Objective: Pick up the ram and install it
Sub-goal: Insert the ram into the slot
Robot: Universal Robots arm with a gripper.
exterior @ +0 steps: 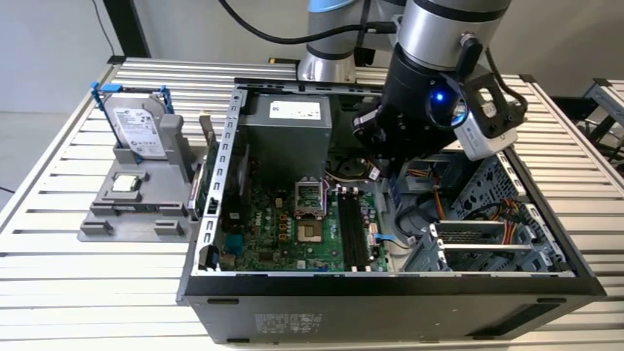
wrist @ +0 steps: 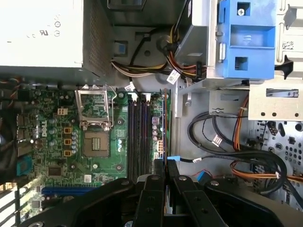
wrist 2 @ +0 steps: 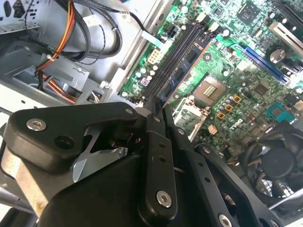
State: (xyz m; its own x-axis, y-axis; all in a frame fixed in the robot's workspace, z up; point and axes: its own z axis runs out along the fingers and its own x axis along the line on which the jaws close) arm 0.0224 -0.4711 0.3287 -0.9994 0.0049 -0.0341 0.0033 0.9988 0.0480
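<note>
My gripper is shut on the ram, a thin blue board seen edge-on in the first wrist view. In the second wrist view the ram sticks out from the closed fingertips of the gripper, showing dark chips and a gold-coloured long edge. It hangs inside the open computer case, above the motherboard and just beside the black memory slots. In the exterior view the gripper is low in the case, to the right of the far end of the memory slots.
The CPU socket lies next to the slots. A grey power supply fills the case's far corner. A metal drive cage and cable bundles crowd the exterior view's right. Outside, a holder carries a hard drive and a small square chip.
</note>
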